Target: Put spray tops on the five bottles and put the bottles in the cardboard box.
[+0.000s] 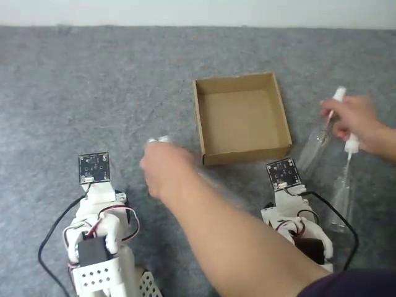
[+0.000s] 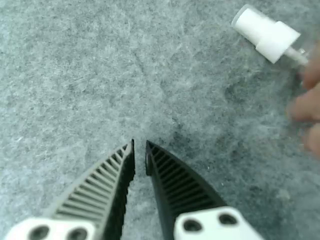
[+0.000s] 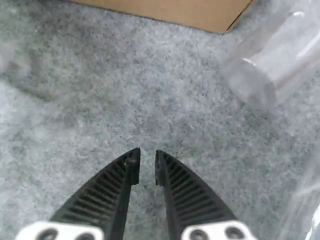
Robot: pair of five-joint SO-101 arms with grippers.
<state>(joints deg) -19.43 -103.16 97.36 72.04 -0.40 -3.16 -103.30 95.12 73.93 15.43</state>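
Where the table is nearest, left gripper (image 2: pixel 140 146): jaws all but closed, a sliver of gap, gripping nothing, over the grey carpet (image 1: pixel 93 93).
Right gripper (image 3: pixel 146 155): jaws likewise nearly together, nothing between them.
Near hand (image 1: pixel 166 168): a person's, just left of the box, beside a white spray top (image 2: pixel 265 32).
Clear bottles (image 1: pixel 340 198): two, lying right of the box.
Far hand (image 1: pixel 354 120): at the bottles' far ends.
Cardboard box (image 1: pixel 247 154): open, centre, beyond the arms.

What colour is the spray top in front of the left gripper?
White. The spray top shows best in the left wrist view.
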